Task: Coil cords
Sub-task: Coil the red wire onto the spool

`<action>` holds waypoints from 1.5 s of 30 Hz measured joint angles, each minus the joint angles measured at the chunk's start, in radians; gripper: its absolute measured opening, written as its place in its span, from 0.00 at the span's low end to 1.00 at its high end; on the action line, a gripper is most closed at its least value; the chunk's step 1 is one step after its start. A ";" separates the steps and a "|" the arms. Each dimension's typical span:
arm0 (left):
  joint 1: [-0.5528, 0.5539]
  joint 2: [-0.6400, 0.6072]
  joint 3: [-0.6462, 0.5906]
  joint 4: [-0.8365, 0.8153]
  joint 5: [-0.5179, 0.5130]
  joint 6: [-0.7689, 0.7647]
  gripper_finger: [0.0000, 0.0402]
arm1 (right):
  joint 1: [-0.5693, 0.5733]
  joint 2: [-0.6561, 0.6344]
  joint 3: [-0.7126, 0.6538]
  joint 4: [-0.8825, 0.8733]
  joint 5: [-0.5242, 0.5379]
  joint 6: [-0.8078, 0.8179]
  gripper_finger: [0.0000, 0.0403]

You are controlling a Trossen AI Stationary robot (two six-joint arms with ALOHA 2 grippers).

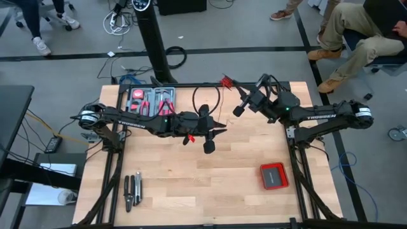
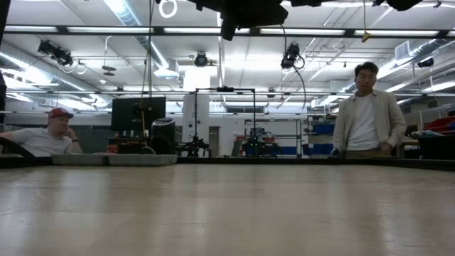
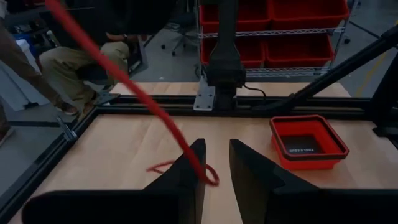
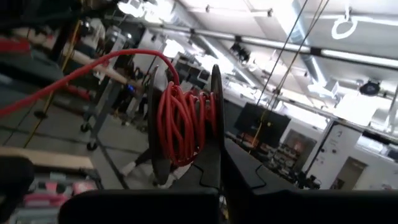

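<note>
The cord is one thin red wire. Part of it is wound on a small black spool [image 4: 183, 124], which shows as a red spot [image 1: 225, 81] above the table's far edge. My right gripper [image 1: 231, 85] is shut on that spool and holds it in the air. From the spool a free strand [image 4: 74, 74] leads away to my left gripper [image 3: 217, 168]. This gripper hovers over the table's middle [image 1: 218, 131] with its fingers a little apart. There the strand [image 3: 124, 84] runs down slantwise into the gap and ends in a small curl [image 3: 177, 167]. My left gripper touches the wire only with one fingertip [image 3: 198, 163]. The strand lies over that finger's inner edge [image 3: 205, 173] and passes through the gap, which is wider than the wire. It runs straight toward the spool, and its curled end hangs free beyond the finger. My right gripper pinches the rim of one spool flange [image 4: 214, 165] between its two fingers, from below the spool and pointing slightly upward. The spool stands on edge above the fingertips, lifted clear of the table, with the red windings [image 4: 186, 134] beside the held flange.
A flat red square box [image 1: 274, 175] lies near the table's right front, also in the left wrist view [image 3: 308, 142]. A tool tray with red-handled pliers [image 1: 151, 102] sits at the far left, and loose hand tools [image 1: 132, 191] lie at the near left. People sit and stand beyond the table.
</note>
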 joint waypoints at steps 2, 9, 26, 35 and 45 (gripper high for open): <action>0.000 0.000 0.000 0.001 -0.001 0.010 0.18 | 0.003 0.000 0.000 0.026 -0.017 -0.006 0.00; 0.000 0.000 0.000 -0.002 -0.002 0.019 0.18 | 0.026 0.000 0.000 0.118 -0.037 -0.043 0.00; 0.002 -0.048 0.000 0.057 -0.042 0.185 0.18 | 0.080 0.000 -0.013 0.271 -0.109 -0.015 0.00; 0.002 -0.090 0.000 -0.034 -0.033 0.216 0.18 | 0.108 -0.001 -0.104 0.428 -0.152 -0.005 0.00; 0.002 -0.090 0.000 -0.131 -0.030 0.257 0.18 | 0.110 0.000 -0.192 0.552 -0.187 -0.009 0.00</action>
